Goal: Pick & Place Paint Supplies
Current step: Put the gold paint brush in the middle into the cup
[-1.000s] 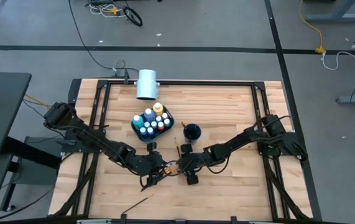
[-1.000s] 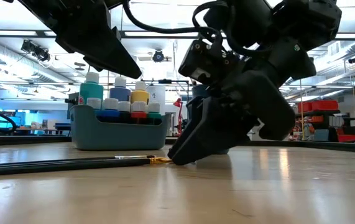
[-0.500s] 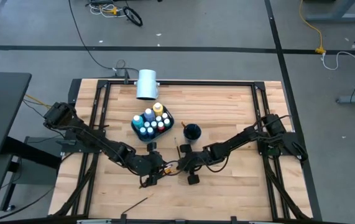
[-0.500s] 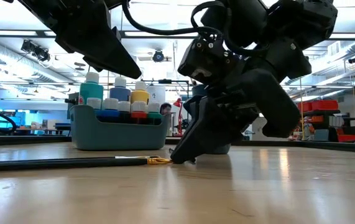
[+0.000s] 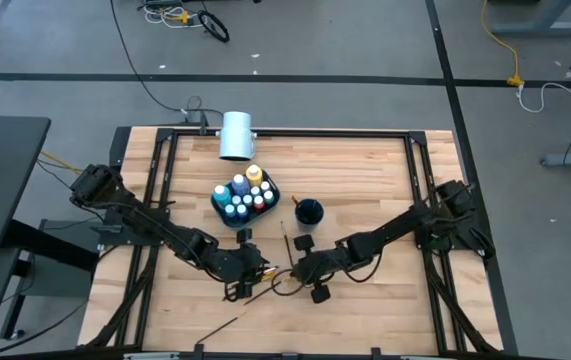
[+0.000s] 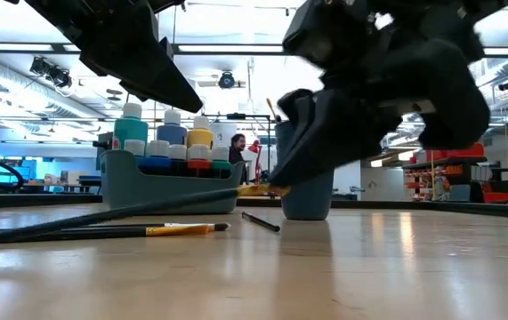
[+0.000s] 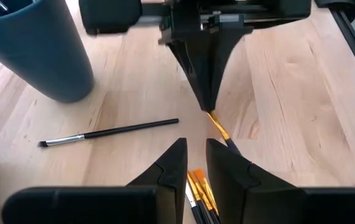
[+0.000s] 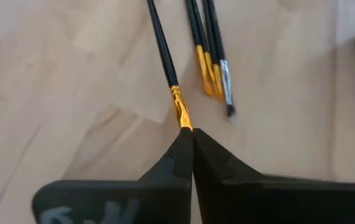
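Paintbrush — bristle end between right pincer fingertips.

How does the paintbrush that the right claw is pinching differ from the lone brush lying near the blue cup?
The pinched black-handled paintbrush, gripped at its gold ferrule by the right claw, is tilted with that end off the table; the lone silver-ferruled brush lies flat, untouched. The pinched brush sits beside a bundle of brushes; the lone one lies apart, nearer the dark blue cup. Both have thin dark handles.
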`<state>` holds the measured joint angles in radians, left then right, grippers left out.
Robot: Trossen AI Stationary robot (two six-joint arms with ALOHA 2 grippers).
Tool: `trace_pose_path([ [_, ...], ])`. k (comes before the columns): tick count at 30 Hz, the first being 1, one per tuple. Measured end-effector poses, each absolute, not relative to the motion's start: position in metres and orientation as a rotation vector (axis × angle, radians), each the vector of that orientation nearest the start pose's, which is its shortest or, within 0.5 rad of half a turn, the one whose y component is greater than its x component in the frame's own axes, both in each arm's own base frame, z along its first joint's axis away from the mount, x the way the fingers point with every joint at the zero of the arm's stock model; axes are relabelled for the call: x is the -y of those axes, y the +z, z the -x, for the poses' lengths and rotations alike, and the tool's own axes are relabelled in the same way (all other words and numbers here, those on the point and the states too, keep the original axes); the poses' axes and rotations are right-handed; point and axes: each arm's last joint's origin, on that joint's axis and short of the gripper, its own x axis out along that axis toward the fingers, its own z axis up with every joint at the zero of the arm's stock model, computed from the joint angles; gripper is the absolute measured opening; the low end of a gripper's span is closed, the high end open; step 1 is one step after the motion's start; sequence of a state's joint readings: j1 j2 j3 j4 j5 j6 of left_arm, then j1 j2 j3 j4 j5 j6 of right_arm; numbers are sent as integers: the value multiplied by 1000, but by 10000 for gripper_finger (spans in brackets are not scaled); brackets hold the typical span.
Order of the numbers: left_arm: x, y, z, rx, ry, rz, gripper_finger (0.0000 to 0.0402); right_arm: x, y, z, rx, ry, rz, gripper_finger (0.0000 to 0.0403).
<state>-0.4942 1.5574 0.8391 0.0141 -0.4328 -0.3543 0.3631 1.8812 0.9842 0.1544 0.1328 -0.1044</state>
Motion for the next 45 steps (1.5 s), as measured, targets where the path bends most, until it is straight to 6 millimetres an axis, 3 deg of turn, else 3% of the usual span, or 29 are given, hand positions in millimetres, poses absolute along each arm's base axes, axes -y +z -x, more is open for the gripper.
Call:
trace_pose_path([
  [7,137,191,-281,-625,56,27,66,-135,174,-326,-704,149,407,1],
  [11,137,191,-281,-623,59,23,66,-135,208,-309,-653,63,467,0],
  [18,136,191,-281,-611,90,13,66,-122,250,-274,-646,-126,657,0],
  [23,136,191,-281,-607,101,1,66,-113,264,-256,-680,-116,728,0],
  [33,135,191,-281,-603,112,-12,66,-97,288,-237,-739,-266,1219,0],
  [37,135,191,-281,-603,112,-12,66,-93,295,-231,-766,-228,1380,0],
  [45,135,191,-281,-602,112,-11,66,-86,321,-219,-848,-239,1511,0],
])
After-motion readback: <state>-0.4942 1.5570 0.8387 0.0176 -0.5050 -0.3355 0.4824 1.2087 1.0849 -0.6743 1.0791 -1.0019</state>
